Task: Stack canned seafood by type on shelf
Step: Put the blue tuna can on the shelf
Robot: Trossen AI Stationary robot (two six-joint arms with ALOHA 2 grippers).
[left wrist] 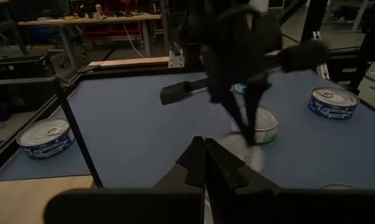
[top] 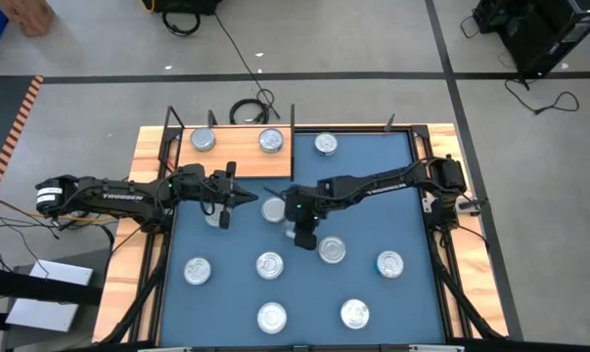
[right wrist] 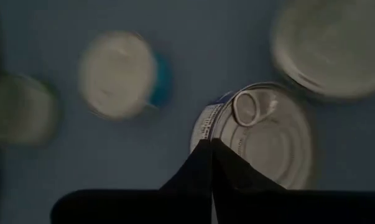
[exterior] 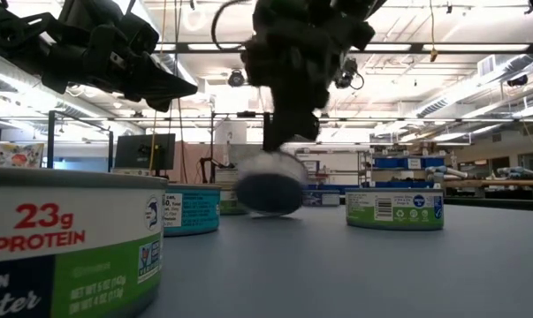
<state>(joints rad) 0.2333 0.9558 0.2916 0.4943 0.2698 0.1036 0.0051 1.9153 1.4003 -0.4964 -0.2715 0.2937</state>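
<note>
1. We see low, round metal tins with shiny flat lids spread over a smooth blue mat (top: pixel 412 196); the nearest one in the right wrist view (right wrist: pixel 262 137) has a ring pull on its lid.
2. Two tins (top: pixel 204 140) (top: pixel 270 141) sit side by side on the shelf (top: pixel 241 147), a light-brown wooden board with thin black uprights at its corners, at the far left of the table.
3. One tin (top: pixel 325 144) lies on the mat just beside the shelf's right edge; the others are scattered across the mat's middle and near side.
4. In the low view the closest tin (exterior: pixel 67 243) wears a white and green paper label reading "23g PROTEIN"; the smaller print we cannot read. A tin with a teal label (exterior: pixel 191 209) stands behind it and a green-labelled one (exterior: pixel 394 208) well to its right.
5. The right gripper (top: pixel 304 238) hangs over the middle of the mat, its two dark fingers pressed together on the rim of a tin. The blurred tin (exterior: pixel 270 181) shows tilted right under it, held above the mat.
6. The left gripper (top: pixel 248 198), fingers also pressed together but empty, waits above the mat near the shelf's front edge.
7. Cables (top: pixel 250 108) lie on the grey floor beyond the table.
</note>
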